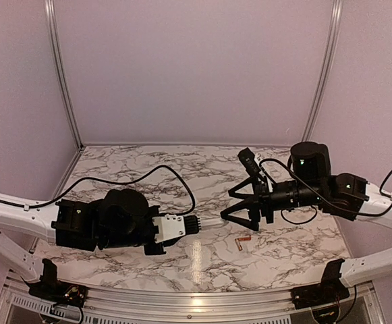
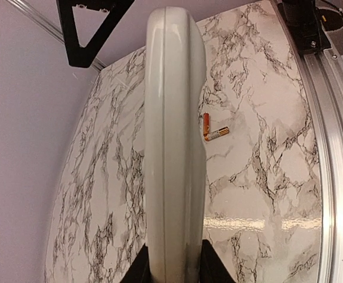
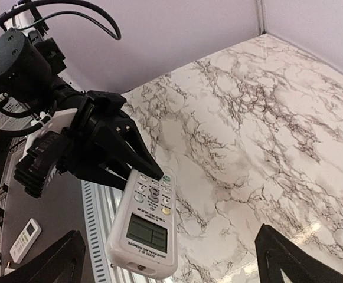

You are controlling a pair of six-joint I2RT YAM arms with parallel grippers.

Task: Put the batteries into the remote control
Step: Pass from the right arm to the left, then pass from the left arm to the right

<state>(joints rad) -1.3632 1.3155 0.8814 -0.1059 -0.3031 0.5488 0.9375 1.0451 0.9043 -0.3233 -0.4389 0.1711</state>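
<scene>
Now, remote (image 3: 144, 230): held up off the table (image 1: 148, 175), pinched at its button end by the left gripper (image 2: 174, 268). Display end juts out free, toward the right arm. Button face is turned to the right wrist camera. The left wrist view has it edge-on, side seam showing, one finger on either flat face.

Left gripper: closed down on the remote, firm pinch. The left arm reaches in from the left side, forearm about level along the near part of the table, wrist pointing right.

Right gripper (image 1: 238, 204): jaws spread wide, nothing in them. It faces left at the remote's free end, close to it; I cannot tell whether a finger touches the tip. The right arm comes in from the right side, forearm angled toward the table's middle.

Batteries (image 2: 216, 134): both lie on the marble, just beside each other at an angle, near ends close together. In the top view they sit nearer the front edge than the remote's tip, near the right gripper, apart from both.

Second handset (image 3: 25, 239): small, white, lying low beyond the table's edge.
</scene>
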